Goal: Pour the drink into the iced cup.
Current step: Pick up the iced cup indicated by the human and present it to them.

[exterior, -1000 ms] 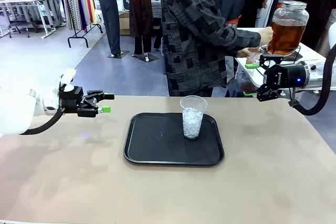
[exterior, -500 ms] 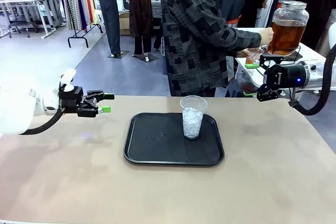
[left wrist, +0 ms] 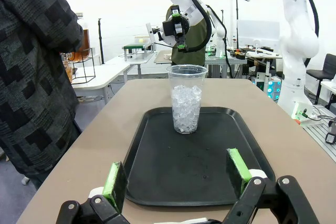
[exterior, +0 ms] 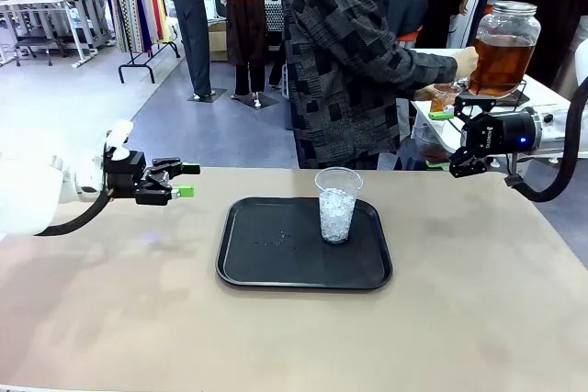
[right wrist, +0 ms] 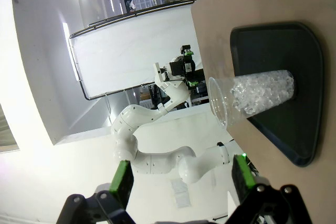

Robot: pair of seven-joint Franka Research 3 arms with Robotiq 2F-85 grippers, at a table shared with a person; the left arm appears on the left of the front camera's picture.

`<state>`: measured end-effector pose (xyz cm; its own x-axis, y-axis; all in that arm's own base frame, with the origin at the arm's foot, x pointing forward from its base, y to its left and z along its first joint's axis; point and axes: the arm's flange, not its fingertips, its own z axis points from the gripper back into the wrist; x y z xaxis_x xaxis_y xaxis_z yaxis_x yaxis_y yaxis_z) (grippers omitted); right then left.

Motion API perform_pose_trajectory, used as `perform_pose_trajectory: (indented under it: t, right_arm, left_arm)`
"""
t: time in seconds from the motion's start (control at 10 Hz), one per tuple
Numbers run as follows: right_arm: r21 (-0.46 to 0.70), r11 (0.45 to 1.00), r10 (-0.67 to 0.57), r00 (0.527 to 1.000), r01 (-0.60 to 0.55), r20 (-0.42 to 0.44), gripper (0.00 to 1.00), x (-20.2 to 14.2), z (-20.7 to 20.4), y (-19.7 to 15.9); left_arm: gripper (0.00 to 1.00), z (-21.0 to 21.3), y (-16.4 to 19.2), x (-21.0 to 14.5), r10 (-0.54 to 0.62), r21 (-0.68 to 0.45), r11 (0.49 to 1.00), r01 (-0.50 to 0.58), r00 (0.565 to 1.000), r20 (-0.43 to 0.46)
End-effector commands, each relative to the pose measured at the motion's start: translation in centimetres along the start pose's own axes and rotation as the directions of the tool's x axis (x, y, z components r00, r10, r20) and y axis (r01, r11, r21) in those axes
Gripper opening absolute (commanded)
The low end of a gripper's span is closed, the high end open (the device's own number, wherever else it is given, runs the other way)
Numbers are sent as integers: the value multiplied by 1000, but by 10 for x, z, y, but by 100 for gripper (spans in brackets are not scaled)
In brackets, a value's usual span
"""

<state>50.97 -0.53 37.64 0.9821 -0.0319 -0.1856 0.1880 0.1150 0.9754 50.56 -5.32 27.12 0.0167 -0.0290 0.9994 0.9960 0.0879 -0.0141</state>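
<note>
Left gripper (exterior: pixel 186 181) and right gripper (exterior: pixel 459 135) both spread wide, empty. The iced cup (exterior: pixel 337 204) stands between them on tray (exterior: pixel 266 254). The drink (exterior: pixel 501 61) is beyond right gripper, person's hand (exterior: pixel 465 61) at its jar. I'd keep clear and have it poured slowly over the ice.

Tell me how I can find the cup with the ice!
Look at the big tan table, then the black tray in its middle. The cup stands upright on the tray, a bit right of its middle. Unlike the big jar of brown drink farther back, it is clear and holds only ice.
</note>
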Motion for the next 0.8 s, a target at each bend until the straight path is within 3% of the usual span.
perform_pose_trajectory:
  t: [0.0,0.7]
  right_arm:
    - [-3,1000,5,1000,-5,5,100,1,0,2]
    - [-3,1000,5,1000,-5,5,100,1,0,2]
  left_arm:
    - [100,-1,0,2,-2,-1,1000,2,1000,0]
    - [100,-1,0,2,-2,-1,1000,2,1000,0]
